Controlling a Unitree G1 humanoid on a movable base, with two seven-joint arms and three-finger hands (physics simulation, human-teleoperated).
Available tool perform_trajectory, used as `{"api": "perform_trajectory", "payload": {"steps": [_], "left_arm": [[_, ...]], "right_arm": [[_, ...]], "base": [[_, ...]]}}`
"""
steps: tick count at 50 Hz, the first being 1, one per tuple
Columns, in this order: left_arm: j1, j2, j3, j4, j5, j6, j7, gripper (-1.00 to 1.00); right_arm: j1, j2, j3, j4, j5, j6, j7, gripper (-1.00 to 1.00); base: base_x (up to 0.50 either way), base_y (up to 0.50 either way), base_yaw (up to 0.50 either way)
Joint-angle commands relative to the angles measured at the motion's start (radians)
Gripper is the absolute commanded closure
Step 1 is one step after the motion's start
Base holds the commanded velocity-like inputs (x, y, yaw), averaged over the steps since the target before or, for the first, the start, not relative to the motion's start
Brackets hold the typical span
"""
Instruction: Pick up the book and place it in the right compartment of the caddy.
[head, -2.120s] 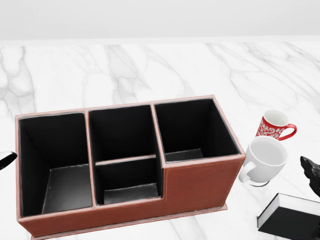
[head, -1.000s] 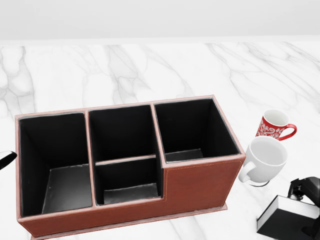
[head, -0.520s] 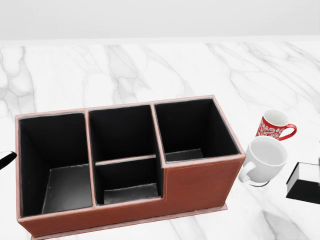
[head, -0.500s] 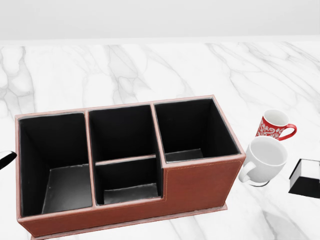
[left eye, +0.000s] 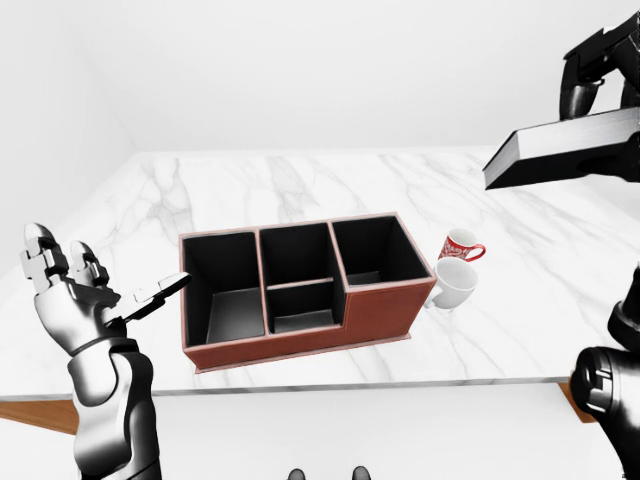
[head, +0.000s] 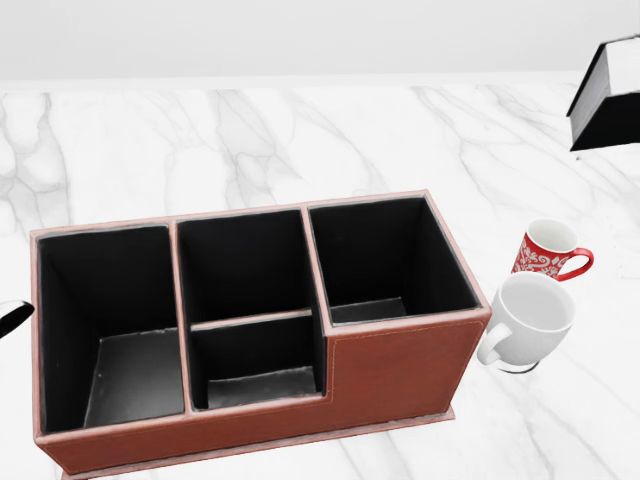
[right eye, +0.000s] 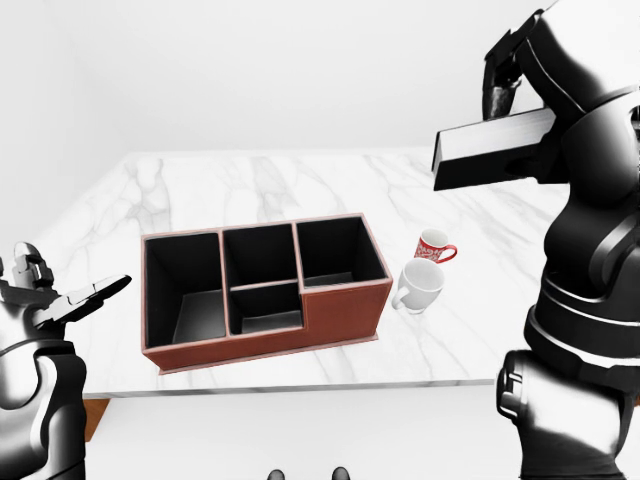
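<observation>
The book (right eye: 492, 150), black-covered with pale page edges, hangs high in the air, up and to the right of the caddy. Its corner shows at the top right of the head view as the book (head: 606, 98). My right hand (right eye: 508, 100) is shut on it, fingers curled over its top cover. The brown caddy (head: 400, 350) with black lining stands on the marble table (head: 250, 140); its right compartment (head: 385, 260) holds nothing. My left hand (left eye: 95, 292) stands open, fingers spread, just left of the caddy and touching nothing.
A red patterned mug (head: 548, 250) and a white mug (head: 530, 318) stand close to the caddy's right end, below the lifted book. The table's near edge (left eye: 350, 385) runs along the bottom of the left-eye view. The caddy's left and middle compartments are empty too.
The book lay on the table at the head view's lower right, my right hand closing on it. It has since risen to the upper right, held. Caddy, mugs and camera are still.
</observation>
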Motion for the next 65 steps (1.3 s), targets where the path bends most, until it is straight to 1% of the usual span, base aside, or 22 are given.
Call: {"api": "perform_trajectory", "payload": {"steps": [1, 2, 3, 6, 7, 11, 21, 33, 39, 46, 54, 65], "left_arm": [[-0.002, 0.000, -0.002, 0.002, 0.001, 0.000, 0.000, -1.00], [-0.002, 0.000, -0.002, 0.003, 0.001, -0.001, 0.000, -1.00], [-0.002, 0.000, -0.002, 0.003, 0.001, -0.001, -0.001, -1.00], [-0.002, 0.000, -0.004, 0.005, 0.003, -0.003, -0.001, -1.00], [-0.001, -0.001, -0.005, 0.004, 0.004, -0.003, -0.001, -1.00], [-0.002, 0.000, -0.003, 0.005, 0.003, -0.003, -0.001, -1.00], [0.001, -0.002, -0.007, 0.012, 0.007, -0.011, -0.003, -1.00], [0.004, -0.004, -0.006, 0.012, 0.006, -0.014, -0.006, -1.00], [0.005, -0.006, -0.008, 0.016, 0.008, -0.018, -0.007, -1.00], [0.005, -0.005, -0.007, 0.013, 0.007, -0.015, -0.007, -1.00], [0.003, -0.004, -0.007, 0.012, 0.007, -0.011, -0.005, -1.00], [0.003, -0.004, -0.008, 0.017, 0.008, -0.017, -0.007, -1.00]], "right_arm": [[-0.435, 0.126, 0.160, 0.271, -0.043, 0.000, 0.000, 1.00], [-0.448, 0.134, 0.166, 0.303, -0.045, 0.000, 0.000, 1.00], [-0.478, 0.158, 0.174, 0.360, -0.035, 0.000, 0.000, 1.00], [-0.511, 0.202, 0.184, 0.422, -0.015, 0.000, 0.000, 1.00], [-0.536, 0.226, 0.191, 0.464, 0.000, 0.000, 0.000, 1.00], [-0.577, 0.271, 0.215, 0.560, 0.021, 0.000, 0.000, 1.00], [-0.567, 0.367, 0.250, 0.670, 0.057, 0.000, 0.000, 1.00], [-0.533, 0.455, 0.285, 0.780, 0.116, 0.000, 0.000, 1.00], [-0.506, 0.467, 0.292, 0.839, 0.124, 0.000, 0.000, 1.00], [-0.471, 0.488, 0.299, 0.874, 0.138, 0.000, 0.000, 1.00], [-0.484, 0.475, 0.295, 0.908, 0.147, 0.000, 0.000, 1.00], [-0.491, 0.455, 0.291, 0.950, 0.149, 0.000, 0.000, 1.00]], "base": [[0.00, 0.00, 0.00], [0.00, 0.00, 0.00], [0.00, 0.00, 0.00], [0.00, 0.00, 0.00], [0.00, 0.00, 0.00], [0.00, 0.00, 0.00], [0.00, 0.00, 0.00], [0.00, 0.00, 0.00], [0.00, 0.00, 0.00], [0.00, 0.00, 0.00], [0.00, 0.00, 0.00], [0.00, 0.00, 0.00]]}}
